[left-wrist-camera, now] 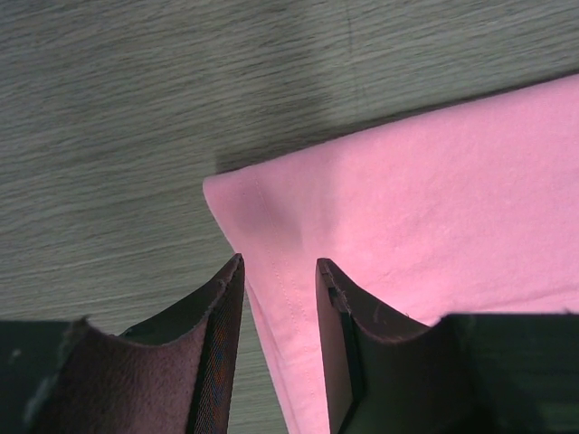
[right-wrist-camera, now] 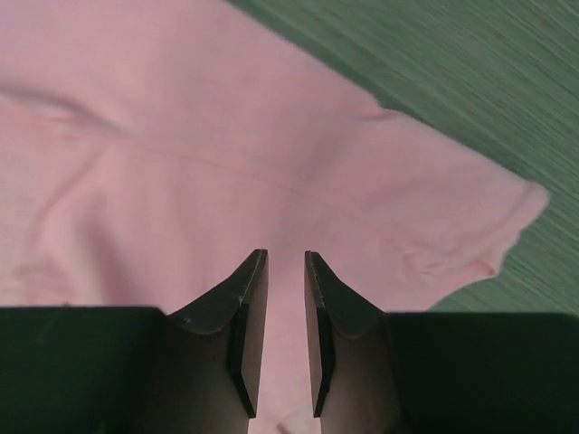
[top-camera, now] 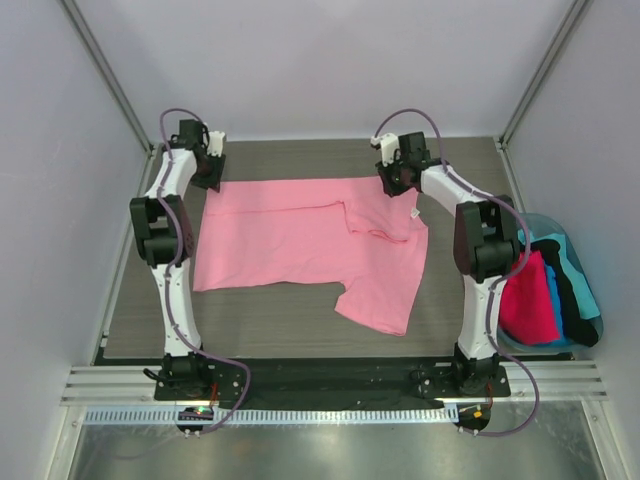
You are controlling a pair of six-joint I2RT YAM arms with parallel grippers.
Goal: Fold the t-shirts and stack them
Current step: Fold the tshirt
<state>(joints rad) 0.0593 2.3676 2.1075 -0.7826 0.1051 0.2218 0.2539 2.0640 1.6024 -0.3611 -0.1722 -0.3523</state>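
A light pink t-shirt [top-camera: 300,235] lies spread on the dark table, its far edge folded over and one sleeve [top-camera: 382,300] pointing toward the near side. A small white tag [top-camera: 415,213] shows by its right edge. My left gripper [top-camera: 211,176] hovers at the shirt's far-left corner. In the left wrist view its jaws [left-wrist-camera: 278,264] stand open, straddling the hemmed corner of the pink cloth [left-wrist-camera: 434,199], which lies flat. My right gripper [top-camera: 392,178] is over the far-right part of the shirt. Its jaws [right-wrist-camera: 286,255] stand narrowly open above the cloth [right-wrist-camera: 226,136], holding nothing.
A light-blue tub [top-camera: 553,224] sits off the table's right edge beside the right arm, holding a hot pink shirt [top-camera: 525,300], a teal one [top-camera: 553,290] and a black one [top-camera: 575,290]. Grey walls close in the left, far and right sides.
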